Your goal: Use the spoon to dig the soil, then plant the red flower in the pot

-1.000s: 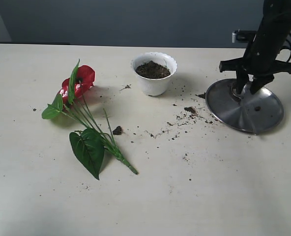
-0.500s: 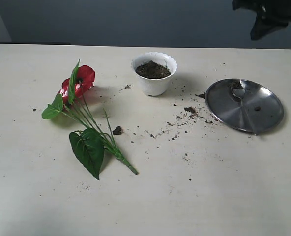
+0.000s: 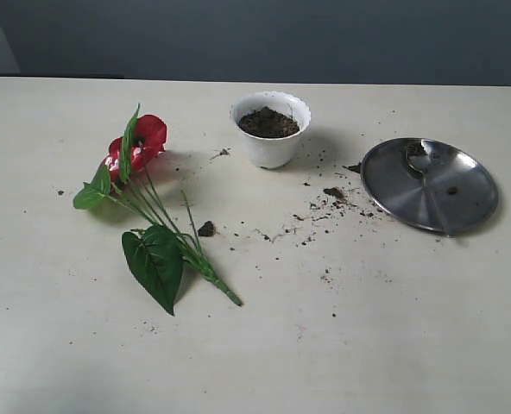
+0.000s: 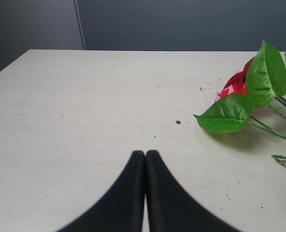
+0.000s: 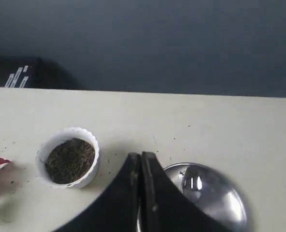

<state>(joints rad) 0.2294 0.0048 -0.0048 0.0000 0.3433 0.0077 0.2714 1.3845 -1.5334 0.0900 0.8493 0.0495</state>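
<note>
The pot (image 3: 271, 129) was seen upright toward the back of the table (image 3: 368, 328), filled almost to its scalloped rim with soil (image 3: 268, 122). A round steel plate (image 3: 467, 203) was set well apart from it, on the right in the exterior view. The spoon (image 3: 430, 191) was laid in this plate, its bowl at the edge nearer the pot and its thin handle pointed across the middle. A few dark specks were seen on the plate. Crumbs of earth (image 3: 333, 194) were scattered on the table between pot and plate.

The red flower (image 3: 141, 141) was laid flat on the table to the left of the pot, well apart from it, with its stems pointed toward the front and a small clump of earth (image 3: 206, 228) just beside them.

The grippers were shown only by the wrist views. The left gripper (image 4: 145, 154) was seen with its fingers pressed together on nothing, above bare table near the flower's (image 4: 235, 87) leaves (image 4: 227, 113). The right gripper (image 5: 140, 157) was likewise seen with its fingers together and nothing held, raised above the pot (image 5: 69, 163) and the plate (image 5: 220, 203). From there the soil (image 5: 69, 160) was looked down upon and the spoon's (image 5: 193, 181) bowl was caught as a bright glint.
</note>
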